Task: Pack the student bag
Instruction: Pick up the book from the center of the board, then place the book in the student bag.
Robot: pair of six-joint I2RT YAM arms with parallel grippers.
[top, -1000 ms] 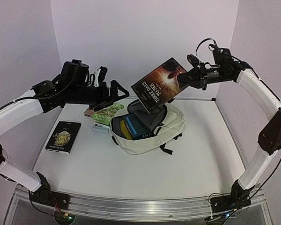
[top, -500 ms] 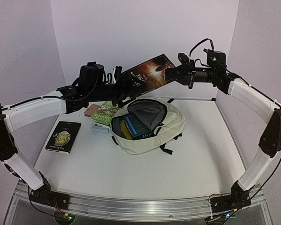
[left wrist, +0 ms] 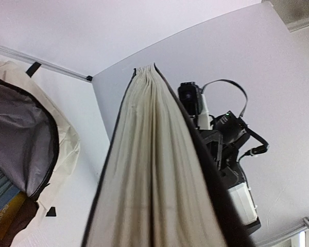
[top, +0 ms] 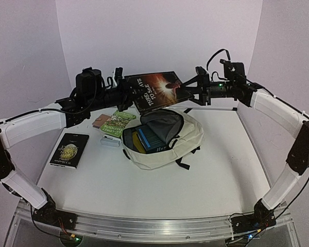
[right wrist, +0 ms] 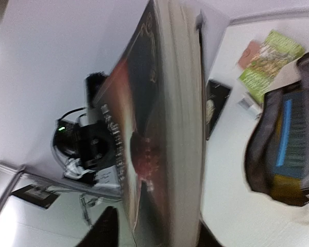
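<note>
Floppiness likely with cream fabric backpack [top: 188, 141] lying unzipped mid-table under thick dark-covered book [top: 157, 88] clamped in left gripper [top: 125, 95], jaws of right gripper [top: 194, 91] apart; best pinched by zipper rim [top: 124, 146], probably.

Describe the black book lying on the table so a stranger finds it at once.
Start at the open cream backpack in the middle of the table. Go left, past the green booklet, toward the table's left edge. The book lies flat there alone, the only black cover with a gold design.
</note>
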